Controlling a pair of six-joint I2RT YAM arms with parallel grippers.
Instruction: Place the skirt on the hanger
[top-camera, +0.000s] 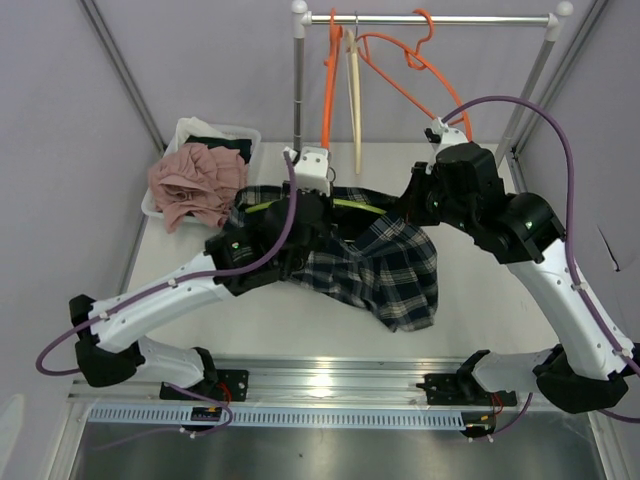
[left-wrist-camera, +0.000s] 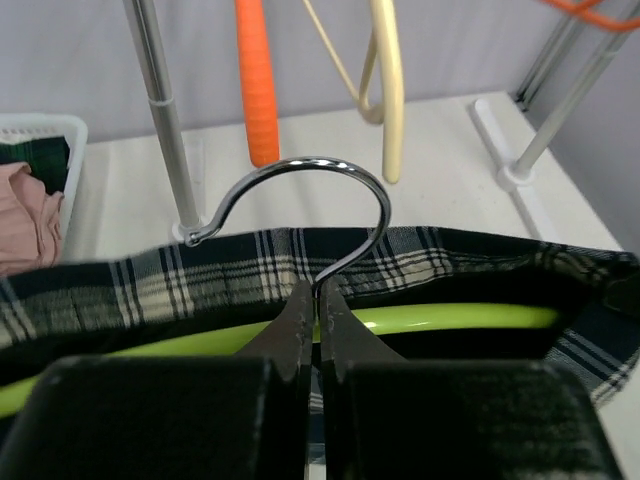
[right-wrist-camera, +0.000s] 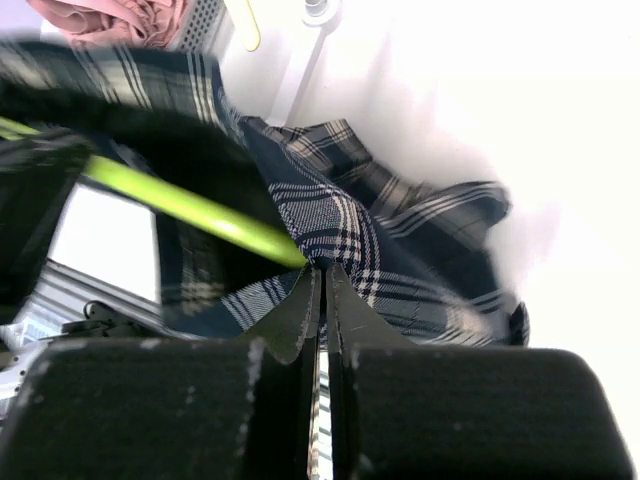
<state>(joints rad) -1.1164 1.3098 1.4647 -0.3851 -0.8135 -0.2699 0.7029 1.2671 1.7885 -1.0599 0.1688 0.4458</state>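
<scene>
Claws are both shut tight: left claw (left-wrist-camera: 318, 305) grips the hanger (left-wrist-camera: 450, 320) just under its hook, and right claw (right-wrist-camera: 322, 280) pinches the skirt (right-wrist-camera: 330, 215) at the hanger's end. Skirt drapes over the hanger. It looks soft and floppy, so hold its waistband. Behind the hanger, the rack (left-wrist-camera: 165, 120) pole stands close.

skirt (top-camera: 385, 265): mid-table (top-camera: 480, 325), around the hanger (left-wrist-camera: 440, 320)
basket (top-camera: 235, 128): far left, behind the skirt
rail (top-camera: 450, 19): at the back
</scene>
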